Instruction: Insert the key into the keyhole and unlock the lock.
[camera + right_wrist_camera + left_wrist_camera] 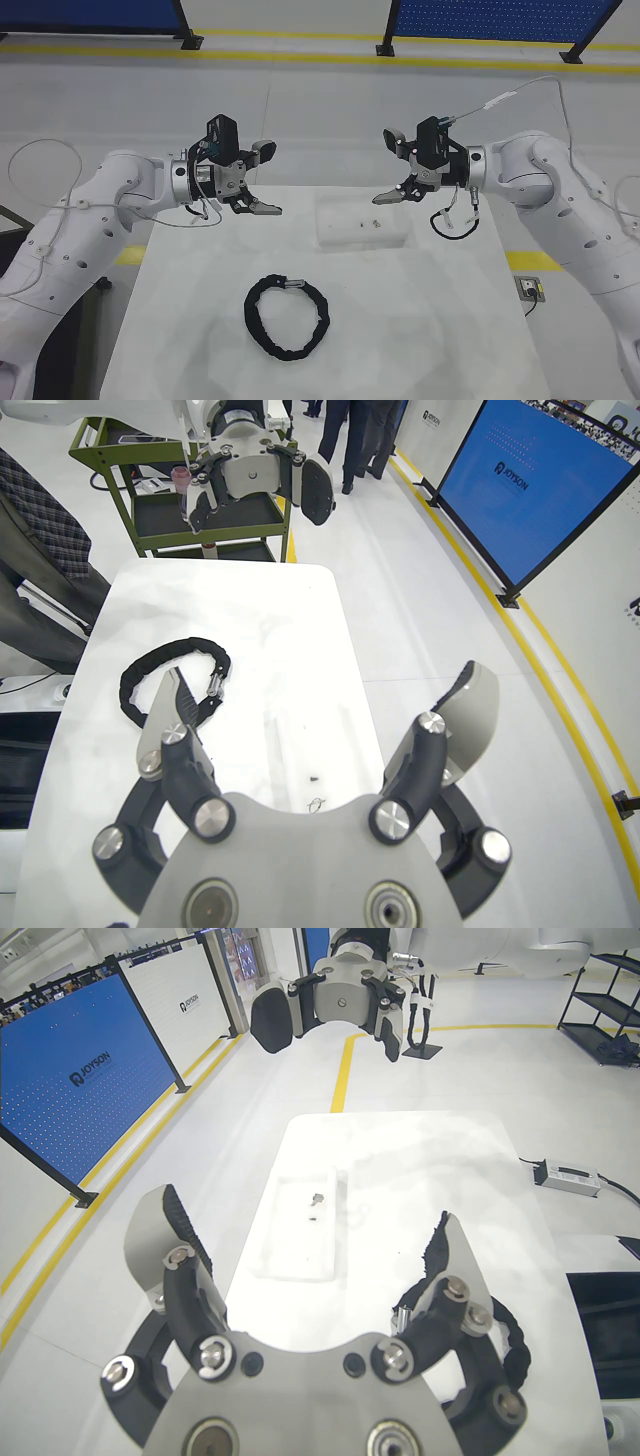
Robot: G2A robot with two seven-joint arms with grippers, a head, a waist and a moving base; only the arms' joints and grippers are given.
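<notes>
Nothing of the job looks begun from where I stand. The key lies loose in a shallow white tray at the far side of the surface. The lock sits well apart from it, nearer the robot, about the middle of the surface. The left gripper hangs above the far left corner and the right gripper hangs near the tray's right end, the two facing each other. Both have their fingers spread wide and hold nothing. So by my reckoning everything is left: picking the key out of the tray, steadying the lock, finding the keyhole, pushing the key in and turning it.

The lock is a chain in a black fabric sleeve, curled into a loop and lying flat. Its two ends meet at a short silvery metal piece on the side towards the tray. It looks fastened, though I cannot make out the keyhole. The key is small and silvery, flat on the tray floor, with a tiny dark speck just beside it, and it seems to carry a thin wire ring. I'd guess it will be fiddly for such broad fingers.
</notes>
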